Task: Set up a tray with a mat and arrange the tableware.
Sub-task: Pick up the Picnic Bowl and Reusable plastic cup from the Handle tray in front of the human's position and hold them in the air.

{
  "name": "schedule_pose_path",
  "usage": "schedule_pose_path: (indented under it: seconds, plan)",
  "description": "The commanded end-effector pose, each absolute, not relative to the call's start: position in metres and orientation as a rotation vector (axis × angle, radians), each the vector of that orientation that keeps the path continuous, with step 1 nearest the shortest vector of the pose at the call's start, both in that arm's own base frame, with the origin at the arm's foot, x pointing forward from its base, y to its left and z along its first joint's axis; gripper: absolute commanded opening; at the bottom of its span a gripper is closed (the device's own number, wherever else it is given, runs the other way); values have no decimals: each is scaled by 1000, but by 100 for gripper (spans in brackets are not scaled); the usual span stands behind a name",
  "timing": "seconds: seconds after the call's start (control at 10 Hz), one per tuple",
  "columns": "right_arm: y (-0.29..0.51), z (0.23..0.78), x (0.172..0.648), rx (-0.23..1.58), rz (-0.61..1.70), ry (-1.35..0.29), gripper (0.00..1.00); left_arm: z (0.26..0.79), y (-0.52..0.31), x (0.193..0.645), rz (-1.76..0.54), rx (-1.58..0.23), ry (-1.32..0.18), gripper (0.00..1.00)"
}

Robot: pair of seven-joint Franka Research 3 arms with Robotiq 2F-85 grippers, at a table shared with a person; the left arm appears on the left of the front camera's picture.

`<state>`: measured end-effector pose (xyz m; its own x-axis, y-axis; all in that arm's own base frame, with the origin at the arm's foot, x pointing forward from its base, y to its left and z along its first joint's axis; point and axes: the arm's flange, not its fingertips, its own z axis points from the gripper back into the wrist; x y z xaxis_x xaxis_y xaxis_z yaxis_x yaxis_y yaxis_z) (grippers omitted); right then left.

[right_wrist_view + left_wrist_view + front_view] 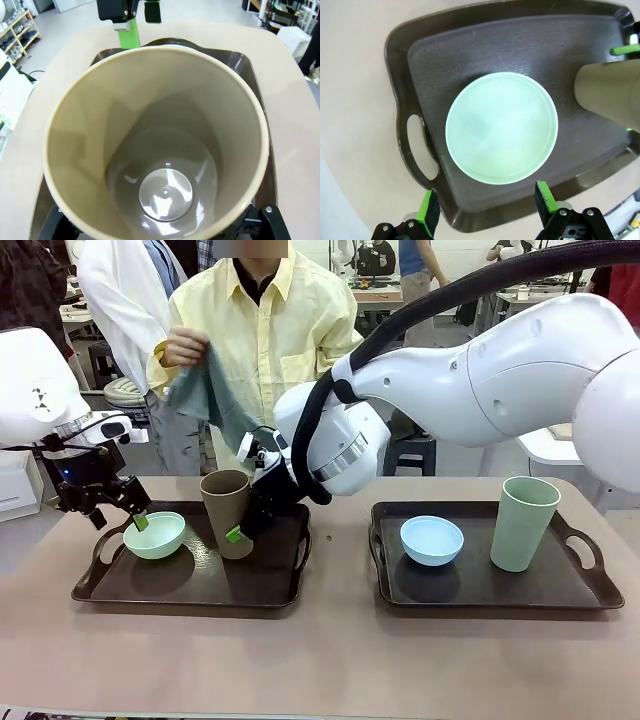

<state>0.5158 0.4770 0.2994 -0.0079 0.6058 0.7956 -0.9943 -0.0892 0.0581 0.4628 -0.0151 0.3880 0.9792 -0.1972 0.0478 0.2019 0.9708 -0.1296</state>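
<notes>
- Left gripper (120,518), jaws apart, hovered at the left rim of the mint bowl (154,536) on the left tray (250,582).
- Right gripper (233,533) stood wide around the tan cup (226,505), just right of that bowl; its pads were possibly touching the cup.
- Blue bowl (432,540) and sage cup (524,523) sat on the right tray (480,586).
- At the far side, a person's hand (182,345) held a cloth (212,395).

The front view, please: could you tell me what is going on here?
The left gripper hangs open over the mint bowl and the right gripper, open, straddles the tan cup, both on the left tray. The right tray holds the blue bowl and sage cup. The person holds a grey cloth.
</notes>
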Motion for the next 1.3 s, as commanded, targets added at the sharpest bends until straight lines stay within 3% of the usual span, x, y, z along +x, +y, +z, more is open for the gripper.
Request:
schedule_pose_path:
  seconds: [0.0, 1.2]
  plan:
    - [487, 301, 519, 763, 1491, -640, 100, 380, -14, 465, -212, -108, -63, 100]
    - [488, 295, 524, 762, 1511, -644, 100, 344, -20, 504, -120, -128, -60, 100]
